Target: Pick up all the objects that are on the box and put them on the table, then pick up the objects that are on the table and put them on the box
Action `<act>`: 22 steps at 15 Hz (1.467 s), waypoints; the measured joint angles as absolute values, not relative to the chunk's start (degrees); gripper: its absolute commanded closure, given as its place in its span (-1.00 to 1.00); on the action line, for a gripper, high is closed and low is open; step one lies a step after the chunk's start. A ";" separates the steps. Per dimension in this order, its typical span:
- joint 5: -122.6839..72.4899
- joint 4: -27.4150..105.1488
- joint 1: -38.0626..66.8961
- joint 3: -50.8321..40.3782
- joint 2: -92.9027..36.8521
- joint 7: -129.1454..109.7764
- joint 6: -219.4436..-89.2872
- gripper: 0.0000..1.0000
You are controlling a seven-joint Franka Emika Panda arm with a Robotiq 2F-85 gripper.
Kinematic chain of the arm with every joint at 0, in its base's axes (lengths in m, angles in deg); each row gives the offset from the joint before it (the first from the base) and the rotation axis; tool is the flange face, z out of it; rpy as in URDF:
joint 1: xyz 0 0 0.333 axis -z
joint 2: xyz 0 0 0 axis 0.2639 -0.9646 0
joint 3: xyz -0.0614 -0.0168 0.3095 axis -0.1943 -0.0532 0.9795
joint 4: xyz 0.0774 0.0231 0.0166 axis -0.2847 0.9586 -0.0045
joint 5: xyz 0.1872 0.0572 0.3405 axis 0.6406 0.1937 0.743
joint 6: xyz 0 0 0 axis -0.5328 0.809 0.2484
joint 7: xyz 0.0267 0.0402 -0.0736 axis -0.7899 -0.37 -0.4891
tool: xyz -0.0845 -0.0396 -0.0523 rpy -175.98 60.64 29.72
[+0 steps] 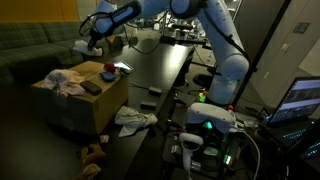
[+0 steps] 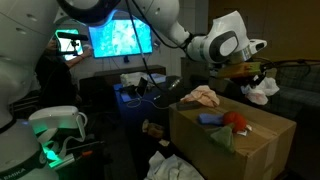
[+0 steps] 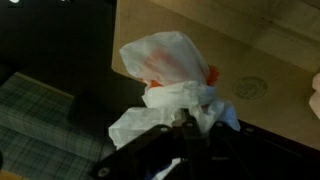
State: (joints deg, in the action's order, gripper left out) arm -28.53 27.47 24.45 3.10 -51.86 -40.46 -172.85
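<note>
My gripper (image 3: 186, 126) is shut on a white cloth (image 3: 170, 70) with orange marks, and the cloth bunches up between the fingers. In both exterior views the gripper (image 1: 95, 42) (image 2: 258, 76) hangs beyond the far side of the tan cardboard box (image 1: 85, 110) (image 2: 250, 150), with the cloth (image 2: 263, 90) dangling under it. On the box top lie a pinkish-white cloth (image 1: 65, 80) (image 2: 203, 97), a red ball (image 1: 107, 68) (image 2: 237, 120) and a teal-grey cloth (image 2: 211, 118). The black table (image 1: 155, 70) runs beside the box.
Another white-grey cloth (image 1: 135, 118) lies at the table's near end by the box. A brown plush toy (image 1: 95, 152) lies low in front of the box. A dark green sofa (image 1: 30, 50) stands behind the box. Monitors (image 2: 120, 40) and cables crowd the table's far end.
</note>
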 measured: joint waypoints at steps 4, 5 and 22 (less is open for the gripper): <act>-28.24 36.55 26.86 2.87 -43.40 -40.44 -173.24 0.96; -28.10 39.25 27.63 2.69 -41.01 -40.44 -173.24 0.96; -21.34 74.08 35.63 -5.28 -26.13 -48.68 -176.72 0.96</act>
State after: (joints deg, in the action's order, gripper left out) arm -21.34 74.08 35.63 -5.28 -26.13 -48.68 -176.72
